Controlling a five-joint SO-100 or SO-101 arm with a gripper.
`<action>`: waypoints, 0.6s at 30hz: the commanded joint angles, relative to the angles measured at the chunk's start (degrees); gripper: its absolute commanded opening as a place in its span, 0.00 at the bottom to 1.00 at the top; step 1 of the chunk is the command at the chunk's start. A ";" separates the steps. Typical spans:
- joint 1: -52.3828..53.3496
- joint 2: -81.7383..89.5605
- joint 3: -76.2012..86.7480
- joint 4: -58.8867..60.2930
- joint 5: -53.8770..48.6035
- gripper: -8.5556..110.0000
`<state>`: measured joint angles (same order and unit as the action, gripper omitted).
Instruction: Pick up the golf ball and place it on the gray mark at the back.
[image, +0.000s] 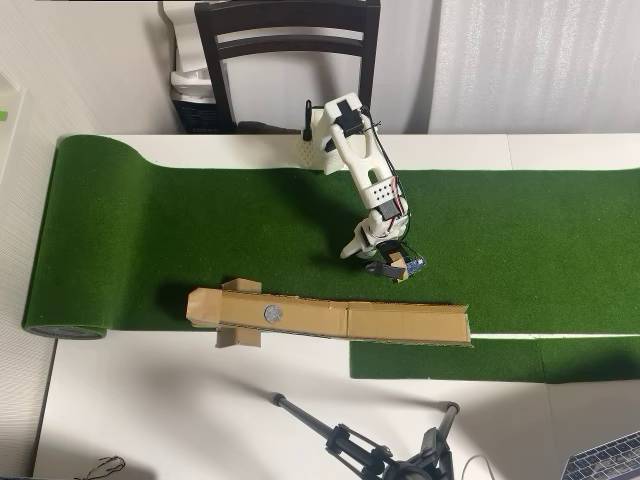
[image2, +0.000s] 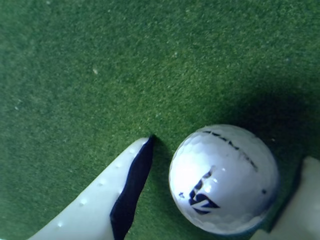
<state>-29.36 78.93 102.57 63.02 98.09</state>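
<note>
In the wrist view a white golf ball (image2: 223, 178) with dark lettering rests on the green turf (image2: 100, 65). My gripper (image2: 228, 150) is low over the turf and open, with a finger on each side of the ball. The left finger (image2: 95, 210), with its black pad, stands a small gap away from the ball. The right finger (image2: 305, 200) is close beside it. In the overhead view the gripper (image: 370, 258) is at the middle of the turf and hides the ball. The gray mark (image: 272, 313) sits on a cardboard strip (image: 400, 322).
The cardboard strip runs along the turf's (image: 520, 230) lower edge in the overhead view, just below the gripper. A dark chair (image: 288, 40) stands behind the arm's base. A tripod (image: 370, 455) and a laptop corner (image: 610, 462) lie on the white table.
</note>
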 joint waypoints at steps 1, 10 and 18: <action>-0.35 1.49 -4.66 0.09 0.35 0.44; 0.35 1.58 -4.66 0.18 0.26 0.39; 0.44 1.58 -4.66 0.18 0.26 0.33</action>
<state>-29.27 78.93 102.57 63.02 98.09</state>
